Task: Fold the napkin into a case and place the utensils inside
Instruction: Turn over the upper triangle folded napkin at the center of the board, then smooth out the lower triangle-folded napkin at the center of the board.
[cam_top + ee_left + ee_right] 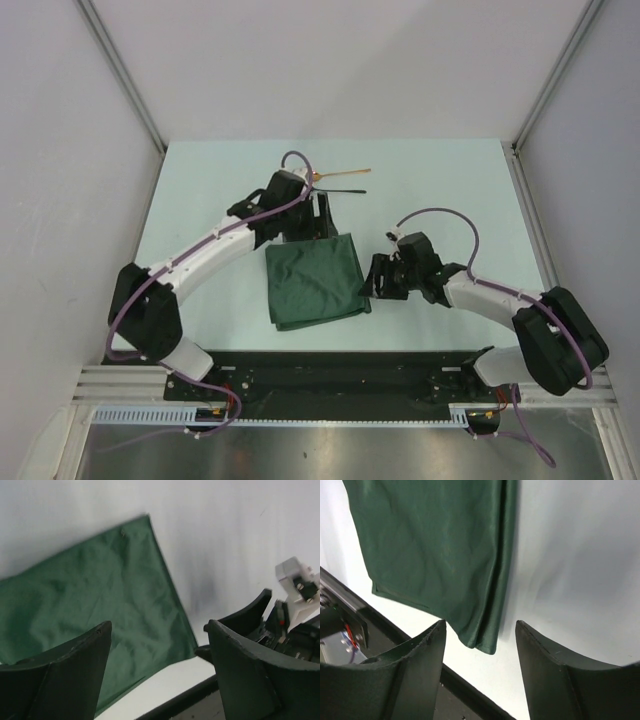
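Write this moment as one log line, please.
napkin: folded, flat | left hand: open, by far edge | right hand: open, by right edge | spoons: beyond napkin, untouched

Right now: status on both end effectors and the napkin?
Left end effector open, empty, by napkin's far edge. Right end effector open, empty, at its right edge. Napkin folded flat; gold spoon, black spoon beyond it.

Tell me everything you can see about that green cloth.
The napkin is a dark green, soft cloth with a faint sheen and light wrinkles. It is folded into a roughly square, slightly skewed shape, with stacked layers showing along its right edge. It lies flat on the pale table. The left gripper is at its far edge and the right gripper beside its right edge, both open, neither holding it.
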